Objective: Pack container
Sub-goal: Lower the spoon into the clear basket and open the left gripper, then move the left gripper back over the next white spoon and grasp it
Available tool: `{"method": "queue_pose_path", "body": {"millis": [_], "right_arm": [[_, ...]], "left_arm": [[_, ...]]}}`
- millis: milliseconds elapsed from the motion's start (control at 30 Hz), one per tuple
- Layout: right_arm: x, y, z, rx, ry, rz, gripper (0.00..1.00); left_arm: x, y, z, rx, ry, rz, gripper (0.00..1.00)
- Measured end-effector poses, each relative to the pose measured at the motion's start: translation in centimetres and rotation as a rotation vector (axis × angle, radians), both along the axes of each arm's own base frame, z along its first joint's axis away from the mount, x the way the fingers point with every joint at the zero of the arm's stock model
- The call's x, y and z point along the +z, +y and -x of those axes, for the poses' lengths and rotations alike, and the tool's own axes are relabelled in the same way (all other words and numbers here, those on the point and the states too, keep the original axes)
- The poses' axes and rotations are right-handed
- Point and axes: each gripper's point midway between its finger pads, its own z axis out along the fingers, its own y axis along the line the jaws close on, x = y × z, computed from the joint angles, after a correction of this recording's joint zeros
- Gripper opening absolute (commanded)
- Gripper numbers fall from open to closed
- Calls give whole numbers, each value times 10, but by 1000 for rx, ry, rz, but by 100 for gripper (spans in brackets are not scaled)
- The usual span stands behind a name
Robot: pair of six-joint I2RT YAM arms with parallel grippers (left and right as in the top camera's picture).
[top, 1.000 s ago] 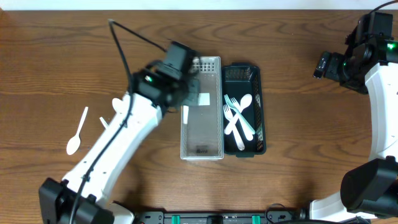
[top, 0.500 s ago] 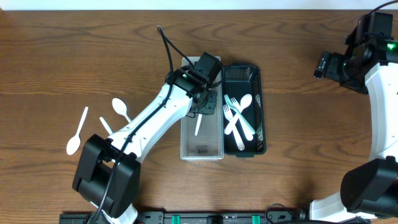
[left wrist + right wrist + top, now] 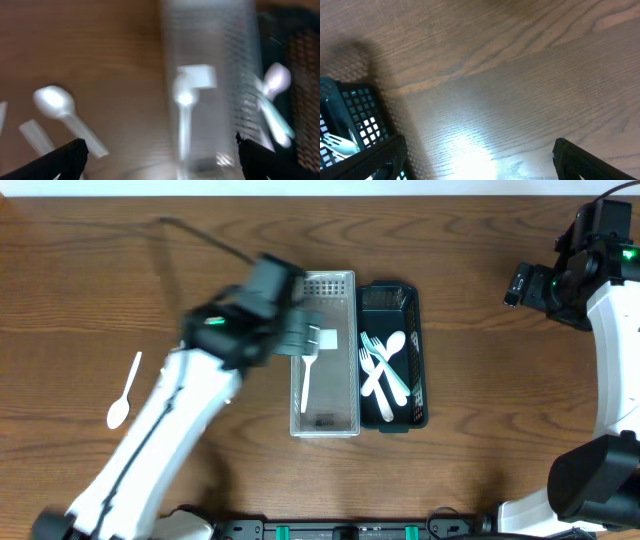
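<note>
Now the white plastic spoon (image 3: 307,370) lies lengthwise inside the clear rectangular plastic container (image 3: 325,415), its bowl near the container's white label (image 3: 326,338), free of my grip. My left pincer (image 3: 160,150) hangs above the container's left wall, released and holding nothing. Against the container's right side stands the black mesh plastic basket (image 3: 400,295), with white plastic forks (image 3: 372,370) in it. Left of the container, a second white spoon (image 3: 65,112) lies on the brown wooden counter (image 3: 480,430). My right pincer (image 3: 480,150), well right of the container, is released too.
</note>
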Motion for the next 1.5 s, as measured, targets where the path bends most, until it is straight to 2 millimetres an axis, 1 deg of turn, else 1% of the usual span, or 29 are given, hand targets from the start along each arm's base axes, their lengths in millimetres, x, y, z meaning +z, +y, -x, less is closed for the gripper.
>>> {"method": "queue_pose_path", "body": {"millis": [67, 100, 167, 200, 233, 300, 400, 467, 533, 600, 733, 833, 967, 1100, 1167, 1267, 1300, 1367, 1400, 1433, 1500], "right_arm": [[0, 0, 0, 0, 0, 0, 97], [0, 0, 0, 0, 0, 0, 96], [0, 0, 0, 0, 0, 0, 97], [0, 0, 0, 0, 0, 0, 96], [0, 0, 0, 0, 0, 0, 97], [0, 0, 0, 0, 0, 0, 97], [0, 0, 0, 0, 2, 0, 97], [0, 0, 1, 0, 4, -1, 96], [0, 0, 1, 0, 5, -1, 96], [0, 0, 1, 0, 5, -1, 96], [0, 0, 1, 0, 5, -1, 96], [-1, 0, 1, 0, 6, -1, 96], [-1, 0, 1, 0, 6, -1, 96], [-1, 0, 1, 0, 6, -1, 96], [-1, 0, 2, 0, 7, -1, 96], [-1, 0, 2, 0, 7, -1, 96], [-1, 0, 1, 0, 6, -1, 96], [-1, 0, 2, 0, 7, -1, 96], [-1, 0, 2, 0, 7, -1, 97], [-1, 0, 2, 0, 7, -1, 96], [-1, 0, 1, 0, 6, -1, 96]], "left_arm": [[5, 44, -2, 134, 8, -6, 98], [4, 60, -3, 189, 17, -6, 98], [-2, 99, -8, 338, 32, 9, 98], [-8, 115, -10, 396, 40, 22, 98], [-17, 129, -12, 449, 55, 40, 98], [-36, 146, -13, 517, 91, 64, 98], [-84, 164, -14, 587, 188, 86, 98], [-118, 168, -12, 608, 271, 91, 98], [-145, 168, -11, 609, 341, 94, 98], [-167, 166, -13, 600, 390, 101, 98], [-196, 160, -15, 587, 454, 118, 98], [-210, 159, -14, 586, 490, 120, 98], [-224, 158, -12, 587, 525, 118, 98], [-226, 158, -11, 587, 530, 112, 98], [-226, 158, -11, 587, 530, 112, 100], [-226, 159, -11, 590, 532, 111, 83], [-226, 159, -11, 585, 534, 108, 76], [-227, 159, -10, 588, 536, 108, 69], [-227, 159, -10, 587, 538, 106, 61], [-227, 159, -10, 586, 538, 106, 57], [-227, 159, -9, 589, 542, 107, 46]]}}
